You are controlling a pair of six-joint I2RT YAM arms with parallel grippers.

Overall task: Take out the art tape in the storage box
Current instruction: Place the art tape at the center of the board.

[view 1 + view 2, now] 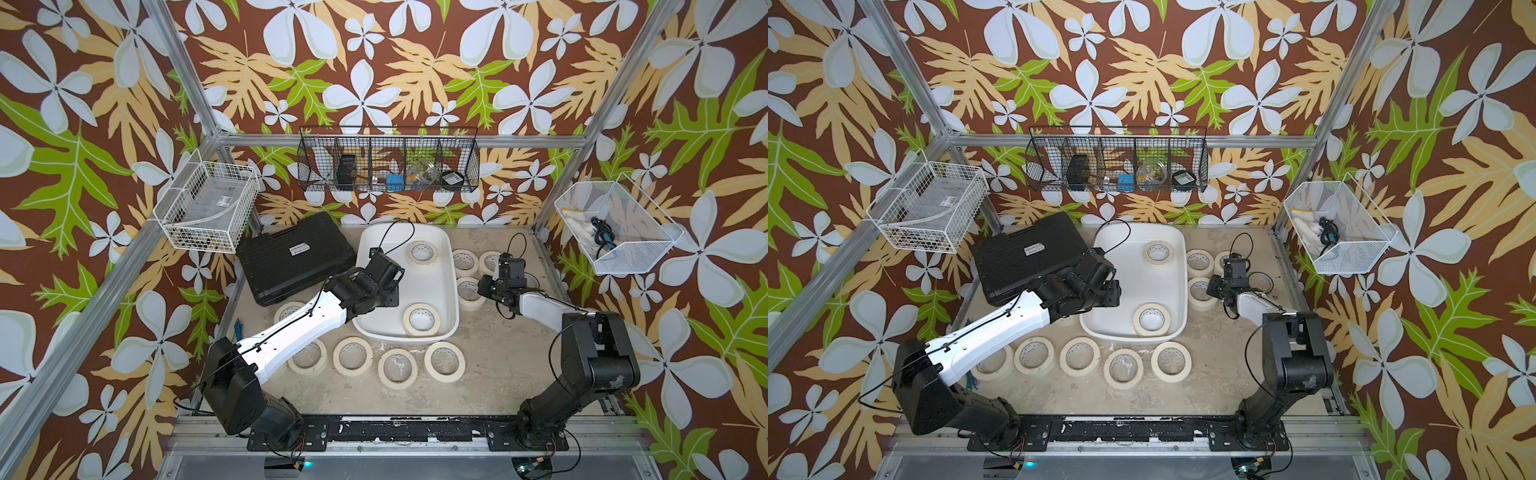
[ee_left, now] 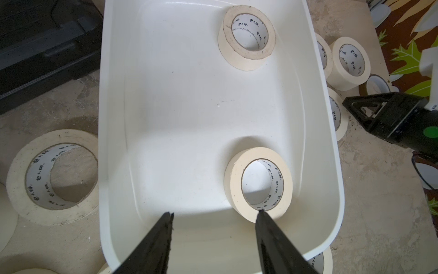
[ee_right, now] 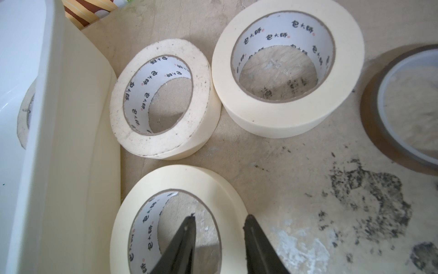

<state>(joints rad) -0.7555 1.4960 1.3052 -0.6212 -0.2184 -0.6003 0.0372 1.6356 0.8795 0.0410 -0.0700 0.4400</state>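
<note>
The storage box (image 1: 415, 291) (image 1: 1154, 286) is a white tub at mid-table with two art tape rolls lying flat in it. One roll (image 1: 422, 267) (image 2: 246, 61) lies at the far end and one (image 1: 421, 333) (image 2: 233, 180) at the near end. My left gripper (image 2: 215, 212) (image 1: 392, 297) hangs open over the box floor, one fingertip just over the near roll's rim. My right gripper (image 3: 219, 215) (image 1: 482, 291) is open beside the box. It straddles the wall of a roll (image 3: 189, 175) that rests on the table, one finger inside its hole.
Several more cream rolls lie on the table, in a row (image 1: 352, 356) before the box and a cluster (image 3: 286, 78) to its right. A thin brown-edged ring (image 3: 403, 106) lies farther right. A black ribbed case (image 1: 291, 257) sits left of the box, and wire baskets (image 1: 388, 162) hang on the walls.
</note>
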